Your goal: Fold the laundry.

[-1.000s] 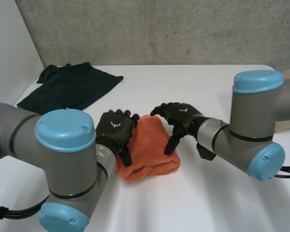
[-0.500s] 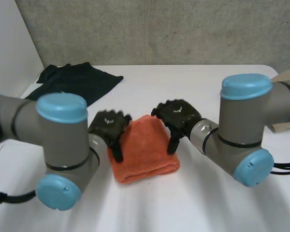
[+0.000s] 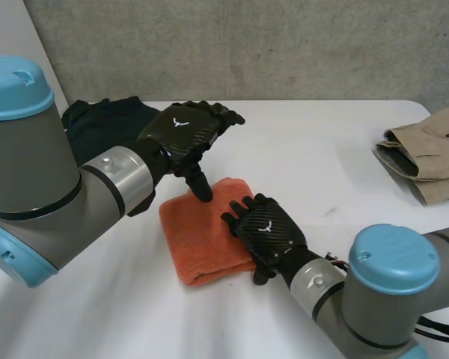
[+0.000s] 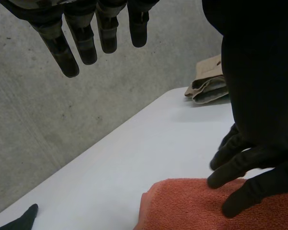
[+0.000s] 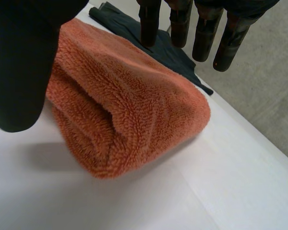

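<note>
While the folded orange towel (image 3: 202,239) lies in the middle of the table (image 3: 314,172), the right robot hand (image 3: 266,232) moves just over its right edge, fingers spread. The left robot hand (image 3: 185,131) hangs over its far edge, fingers straight and loose.

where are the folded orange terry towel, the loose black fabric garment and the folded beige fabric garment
folded orange terry towel (image 3: 197,243), head view, bare top surface
loose black fabric garment (image 3: 97,123), head view, middle of its visible part
folded beige fabric garment (image 3: 428,146), head view, top layer
</note>
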`<state>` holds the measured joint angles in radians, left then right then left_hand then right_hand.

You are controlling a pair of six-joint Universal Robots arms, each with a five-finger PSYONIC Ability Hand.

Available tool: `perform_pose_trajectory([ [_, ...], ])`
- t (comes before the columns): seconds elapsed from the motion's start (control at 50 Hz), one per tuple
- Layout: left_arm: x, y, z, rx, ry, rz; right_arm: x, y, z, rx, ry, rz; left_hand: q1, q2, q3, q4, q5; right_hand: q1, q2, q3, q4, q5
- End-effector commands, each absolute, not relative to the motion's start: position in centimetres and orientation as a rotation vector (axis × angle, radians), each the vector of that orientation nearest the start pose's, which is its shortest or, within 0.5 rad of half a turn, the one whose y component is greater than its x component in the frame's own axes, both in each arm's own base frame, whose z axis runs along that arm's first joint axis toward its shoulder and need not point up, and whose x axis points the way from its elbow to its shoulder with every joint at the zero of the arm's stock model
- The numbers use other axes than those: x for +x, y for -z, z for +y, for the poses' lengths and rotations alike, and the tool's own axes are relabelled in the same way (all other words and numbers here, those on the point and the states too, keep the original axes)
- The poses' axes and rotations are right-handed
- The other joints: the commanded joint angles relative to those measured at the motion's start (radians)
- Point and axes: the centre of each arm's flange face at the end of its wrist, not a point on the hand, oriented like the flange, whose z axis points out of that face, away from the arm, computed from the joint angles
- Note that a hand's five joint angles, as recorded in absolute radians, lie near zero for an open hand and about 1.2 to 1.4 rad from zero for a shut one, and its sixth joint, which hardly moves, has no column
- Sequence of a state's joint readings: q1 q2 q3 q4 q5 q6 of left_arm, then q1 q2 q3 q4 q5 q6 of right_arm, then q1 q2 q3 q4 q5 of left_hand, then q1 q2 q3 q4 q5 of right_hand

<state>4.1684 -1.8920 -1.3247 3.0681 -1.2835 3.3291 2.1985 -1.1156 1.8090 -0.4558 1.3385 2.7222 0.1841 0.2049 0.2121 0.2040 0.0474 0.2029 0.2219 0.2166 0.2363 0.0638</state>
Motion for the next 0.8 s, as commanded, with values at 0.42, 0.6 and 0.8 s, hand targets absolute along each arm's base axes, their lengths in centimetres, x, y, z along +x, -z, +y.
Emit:
perform_pose_trajectory([
  [0.42,-32.4,-26.8,-22.9,1.302,2.263,2.474,36.8,-10.4,-22.5,-1.368,1.813,1.731,-0.003,-0.024,-0.031,-0.023,-0.041,0.099,0.080,0.086,0.066,0.064],
  [0.6,-32.4,-26.7,-22.9,1.293,2.266,2.494,38.3,-10.6,-23.5,-1.369,1.829,1.702,-0.003,-0.024,-0.031,-0.023,-0.041,0.331,0.312,0.317,0.297,0.295],
  [0.8,-32.2,-26.8,-23.1,1.270,2.271,2.504,39.2,-10.8,-24.8,-1.366,1.799,1.718,-0.003,-0.024,-0.031,-0.023,-0.041,1.193,1.174,1.180,1.160,1.158],
])
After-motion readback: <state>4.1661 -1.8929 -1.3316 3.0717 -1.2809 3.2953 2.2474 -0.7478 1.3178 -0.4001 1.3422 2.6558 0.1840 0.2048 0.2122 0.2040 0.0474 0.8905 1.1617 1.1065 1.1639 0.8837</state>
